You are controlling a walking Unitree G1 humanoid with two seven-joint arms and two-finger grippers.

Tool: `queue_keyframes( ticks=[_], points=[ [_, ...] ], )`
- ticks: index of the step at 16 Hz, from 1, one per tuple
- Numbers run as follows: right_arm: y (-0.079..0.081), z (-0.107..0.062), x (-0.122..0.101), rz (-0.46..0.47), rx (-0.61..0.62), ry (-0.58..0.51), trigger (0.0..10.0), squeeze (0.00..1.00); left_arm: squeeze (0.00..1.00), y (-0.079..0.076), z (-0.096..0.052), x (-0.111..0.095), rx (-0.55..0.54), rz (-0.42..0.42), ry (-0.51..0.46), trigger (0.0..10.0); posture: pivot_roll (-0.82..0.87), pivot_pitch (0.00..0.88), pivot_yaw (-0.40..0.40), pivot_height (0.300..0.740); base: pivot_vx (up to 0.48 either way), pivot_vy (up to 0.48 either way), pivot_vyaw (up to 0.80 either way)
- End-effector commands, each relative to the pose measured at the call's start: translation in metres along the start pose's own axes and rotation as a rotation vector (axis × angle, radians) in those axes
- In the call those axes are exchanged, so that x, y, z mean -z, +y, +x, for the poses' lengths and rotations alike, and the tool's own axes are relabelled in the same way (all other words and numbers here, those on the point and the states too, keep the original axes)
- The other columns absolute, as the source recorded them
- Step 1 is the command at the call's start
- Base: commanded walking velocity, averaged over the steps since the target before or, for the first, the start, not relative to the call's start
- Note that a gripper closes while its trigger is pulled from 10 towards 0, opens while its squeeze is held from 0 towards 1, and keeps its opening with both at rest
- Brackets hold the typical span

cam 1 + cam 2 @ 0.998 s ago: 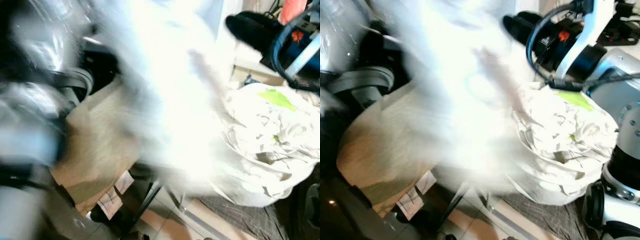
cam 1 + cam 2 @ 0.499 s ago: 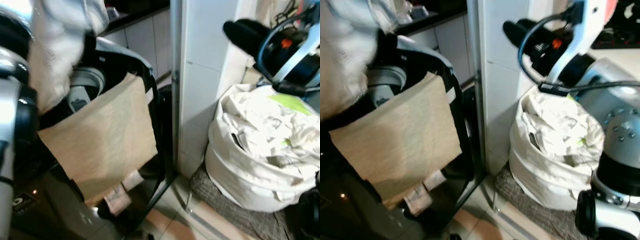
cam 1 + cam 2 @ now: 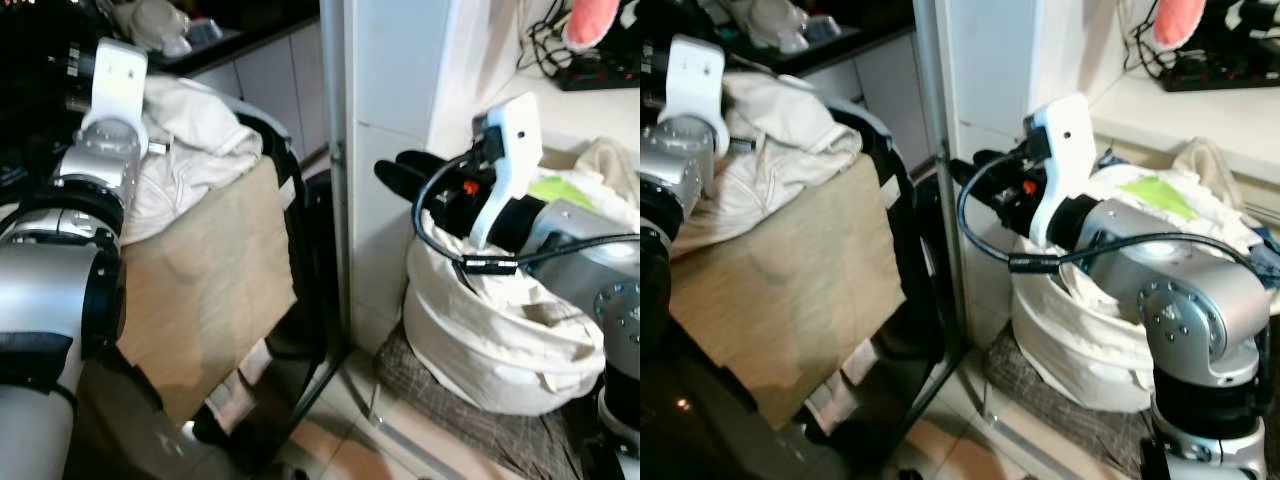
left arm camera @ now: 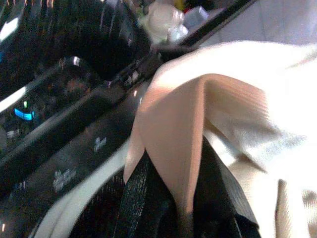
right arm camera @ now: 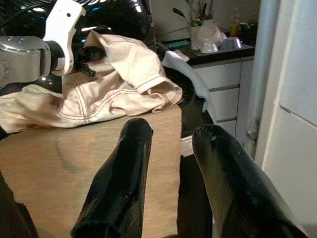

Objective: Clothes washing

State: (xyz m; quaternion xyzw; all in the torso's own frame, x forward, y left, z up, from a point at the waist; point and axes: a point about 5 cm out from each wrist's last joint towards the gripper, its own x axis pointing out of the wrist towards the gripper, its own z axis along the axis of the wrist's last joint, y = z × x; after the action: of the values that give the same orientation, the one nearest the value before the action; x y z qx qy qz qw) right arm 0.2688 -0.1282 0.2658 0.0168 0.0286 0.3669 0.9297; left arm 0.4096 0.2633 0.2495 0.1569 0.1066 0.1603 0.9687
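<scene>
while the left arm reaches up at about 10 o'clock in the head views, its left gripper (image 4: 183, 198) is clamped on a cream garment (image 3: 190, 150), w/ a fold of the cloth pinched between the two black fingers (image 4: 136, 198) in the left wrist view. the garment is bunched at the mouth of the dark washing machine (image 3: 290, 200), draped over the top edge of a tan cardboard sheet (image 3: 205, 290) that leans across the machine's front. behind it, toward 11 o'clock, the machine's dark control panel (image 4: 54, 99) shows small lit marks; detail is too blurred to read.

right gripper (image 5: 171, 148) hangs in the air at about 3 o'clock, just above and beside a white laundry bag (image 3: 500, 340), not touching any cloth. its jaws stand apart w/ a clear gap and hold nothing, pointing toward the machine and the garment. a black cable (image 3: 990, 240) loops off the wrist.

the laundry bag sits on a dark grey cushion-like base at 4 o'clock, stuffed w/ pale clothes, incl. a bit of lime green (image 3: 560, 190) near the top. a white tiled wall w/ a metal door frame stands between machine and bag. on the desk (image 3: 1180, 110) behind the bag, at 1 o'clock, there's a tangle of dark cables and sth pink (image 3: 590, 20). tiled floor (image 3: 340, 440) shows at 6 o'clock.
</scene>
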Motion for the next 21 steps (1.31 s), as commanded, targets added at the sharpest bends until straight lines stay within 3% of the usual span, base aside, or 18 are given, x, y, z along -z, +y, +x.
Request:
queue_keyframes(
  ticks=[1,2,5,6,8,10,11,13,16,17,19,20,21],
  points=[
    [0.009,0.0,0.001,0.002,-0.036,0.005,10.0,0.0,1.0,0.009,0.0,0.008,-0.009,-0.023,0.05,10.0,-0.17,0.0,0.156,0.74,0.0,0.0,0.0],
    [0.012,0.0,0.002,0.01,-0.056,0.005,10.0,0.0,1.0,0.009,0.0,0.01,-0.011,-0.037,0.058,10.0,-0.17,0.0,0.156,0.74,0.0,0.0,0.0],
    [0.037,-0.004,0.0,0.035,-0.277,-0.02,10.0,0.0,1.0,0.017,0.0,0.004,-0.044,-0.077,0.033,10.0,-0.17,0.0,0.149,0.74,0.0,0.0,0.0],
    [0.037,-0.007,0.002,0.021,-0.283,0.007,10.0,0.0,1.0,0.022,0.0,0.001,-0.072,-0.038,0.017,10.0,-0.17,0.0,0.149,0.74,0.0,0.0,0.0],
    [0.028,-0.006,0.004,-0.001,-0.212,0.022,10.0,0.0,1.0,0.034,-0.001,-0.009,-0.153,0.016,-0.044,10.0,-0.17,0.0,0.149,0.74,0.0,0.0,0.0],
    [0.009,0.0,-0.001,0.003,-0.045,-0.019,10.0,0.0,1.0,0.051,-0.005,-0.03,-0.268,0.062,-0.158,10.0,-0.16,0.0,0.148,0.74,0.0,0.0,0.0],
    [0.004,0.001,-0.002,0.01,0.001,-0.032,10.0,0.0,0.0,0.05,-0.005,-0.031,-0.253,0.044,-0.162,10.0,-0.16,0.0,0.148,0.74,0.0,0.0,0.0],
    [0.001,0.002,0.002,0.0,0.034,-0.013,10.0,0.0,0.0,0.041,-0.003,-0.029,-0.194,0.075,-0.149,10.0,-0.16,0.0,0.145,0.74,0.0,0.0,0.0],
    [-0.001,0.003,0.007,-0.009,0.057,0.025,10.0,0.0,0.0,0.02,0.0,-0.002,-0.069,0.069,-0.014,10.0,-0.15,0.0,0.143,0.74,0.0,0.0,0.0],
    [0.0,0.003,0.009,-0.015,0.048,0.041,10.0,0.0,0.0,0.007,0.0,0.014,0.04,0.091,0.085,10.0,-0.15,0.0,0.14,0.74,0.0,0.0,0.0],
    [0.001,0.004,0.013,-0.018,0.043,0.058,10.0,0.0,0.0,-0.013,-0.003,0.037,0.224,0.218,0.215,10.0,-0.15,0.0,0.139,0.74,0.0,0.0,0.0],
    [0.002,0.004,0.013,-0.019,0.043,0.058,10.0,0.0,0.0,-0.011,-0.002,0.037,0.16,0.192,0.191,10.0,-0.15,0.0,0.14,0.74,0.0,0.0,0.0],
    [0.002,0.005,0.012,-0.022,0.045,0.054,10.0,0.0,0.0,-0.004,0.0,0.03,0.074,0.084,0.133,10.0,-0.16,0.0,0.141,0.74,0.0,0.0,0.0]
  ],
)
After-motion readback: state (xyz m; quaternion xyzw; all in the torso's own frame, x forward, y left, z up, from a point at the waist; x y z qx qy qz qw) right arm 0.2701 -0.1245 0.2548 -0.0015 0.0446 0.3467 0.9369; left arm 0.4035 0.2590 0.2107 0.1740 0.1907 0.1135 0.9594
